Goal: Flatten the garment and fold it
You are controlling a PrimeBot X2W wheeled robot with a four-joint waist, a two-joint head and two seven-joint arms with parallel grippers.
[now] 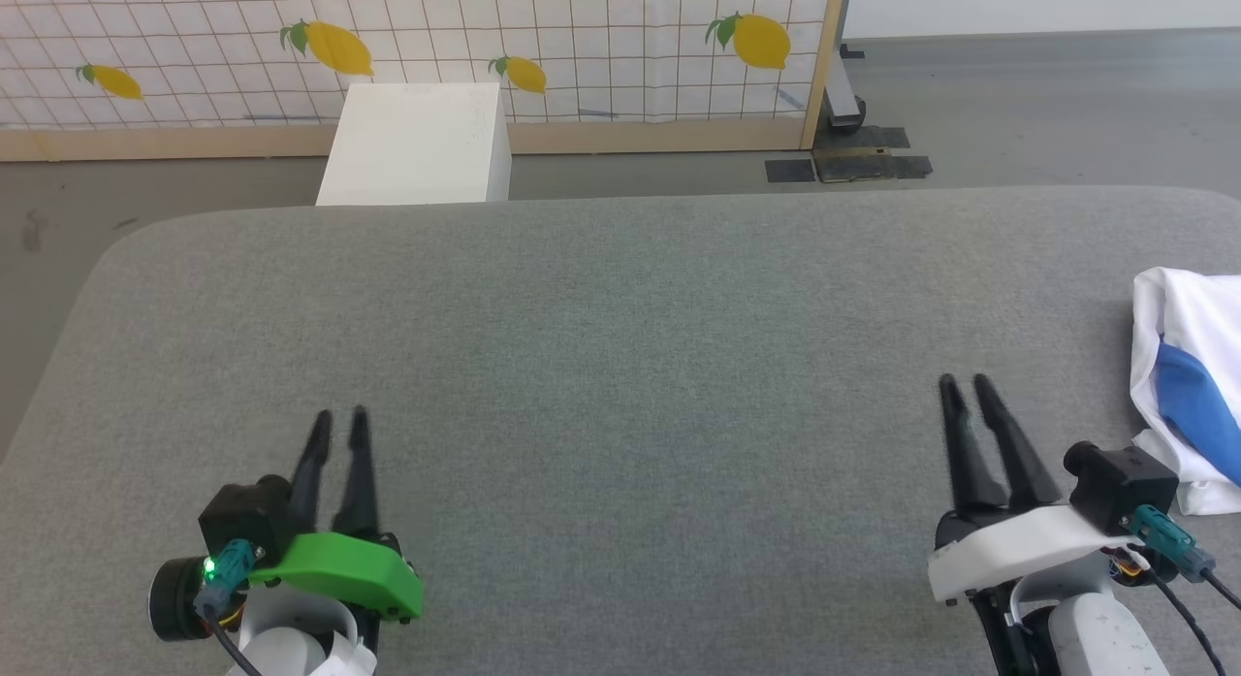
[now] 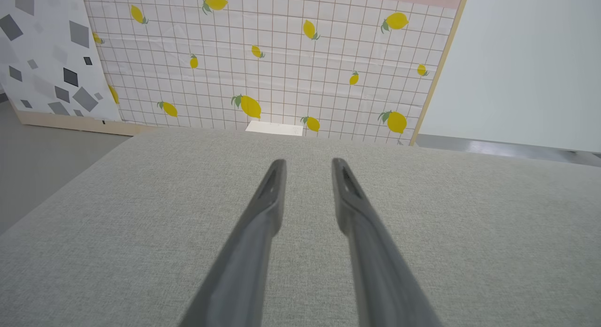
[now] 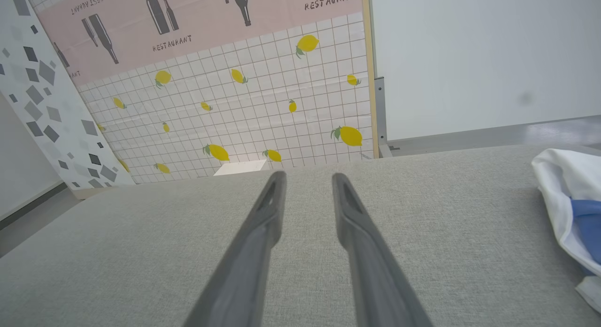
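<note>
Head view shows us the garment point(image 1: 1193, 385) bunched on the desk point(image 1: 620, 317), right of our right claw point(image 1: 967, 382). That claw and our left claw point(image 1: 336, 416) stand released, empty.

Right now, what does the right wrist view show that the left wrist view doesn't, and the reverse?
Right wrist view, not the left: the garment, bunched white and blue at that view's right, and the right gripper, open. Left wrist view, not the right: the left gripper, open. Both: the grey table, the lemon panel, the white box behind the table, and the speckled panel.
</note>
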